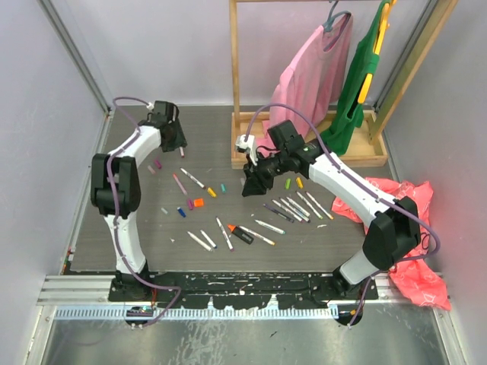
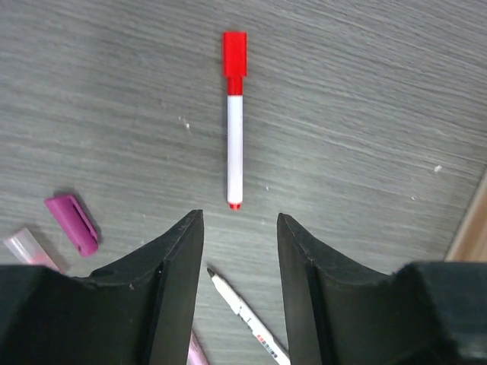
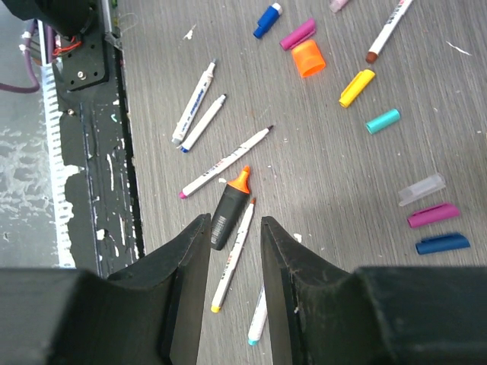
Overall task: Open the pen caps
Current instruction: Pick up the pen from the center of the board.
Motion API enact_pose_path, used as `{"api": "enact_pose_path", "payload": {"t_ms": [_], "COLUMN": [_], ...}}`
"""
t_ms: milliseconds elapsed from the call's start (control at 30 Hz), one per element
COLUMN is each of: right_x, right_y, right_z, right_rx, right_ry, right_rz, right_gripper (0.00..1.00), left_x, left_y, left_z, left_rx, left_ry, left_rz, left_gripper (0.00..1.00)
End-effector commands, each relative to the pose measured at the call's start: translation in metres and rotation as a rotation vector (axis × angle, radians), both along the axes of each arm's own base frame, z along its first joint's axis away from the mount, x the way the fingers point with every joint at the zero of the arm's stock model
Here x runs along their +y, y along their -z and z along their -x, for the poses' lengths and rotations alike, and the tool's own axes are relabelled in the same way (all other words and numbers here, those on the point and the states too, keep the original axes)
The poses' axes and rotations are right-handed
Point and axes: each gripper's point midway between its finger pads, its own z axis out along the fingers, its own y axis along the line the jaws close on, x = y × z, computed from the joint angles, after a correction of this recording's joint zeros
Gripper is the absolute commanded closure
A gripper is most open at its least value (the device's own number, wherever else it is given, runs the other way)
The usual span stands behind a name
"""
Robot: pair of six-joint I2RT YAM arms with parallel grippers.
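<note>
A white pen (image 2: 235,137) with its red cap (image 2: 234,53) on lies on the grey table just ahead of my left gripper (image 2: 240,220), which is open and empty. A purple cap (image 2: 72,223) lies loose to its left, and an uncapped pen (image 2: 247,315) lies under the jaws. My right gripper (image 3: 234,224) hangs open and empty over the orange-and-black marker (image 3: 230,209) and a thin pen (image 3: 234,258). Loose caps lie beyond: orange (image 3: 308,58), yellow (image 3: 356,87), teal (image 3: 382,121). In the top view the left gripper (image 1: 176,141) is at the back left and the right gripper (image 1: 251,182) is mid-table.
Several uncapped pens (image 1: 293,207) lie in a row at the centre right. A wooden clothes rack (image 1: 304,148) with a pink shirt (image 1: 312,72) and a green garment (image 1: 361,76) stands at the back right. A red plastic bag (image 1: 411,251) lies at the right.
</note>
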Motion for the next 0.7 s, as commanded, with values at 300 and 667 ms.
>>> {"api": "enact_pose_path", "payload": {"t_ms": [300, 667], "right_x": [0.01, 0.011], "right_y": [-0.019, -0.017], "right_z": [0.007, 0.007], "right_rx": [-0.032, -0.02], "right_ry": [-0.062, -0.064], "right_rz": [-0.084, -0.083], "right_gripper": [0.62, 0.62], "left_x": [0.002, 0.002], "left_y": [0.014, 0.026], "left_z": [-0.034, -0.041], "left_rx": [0.138, 0.169], "left_ry": [0.063, 0.07], "left_rz": [-0.183, -0.195], "left_gripper": [0.61, 0.69]}}
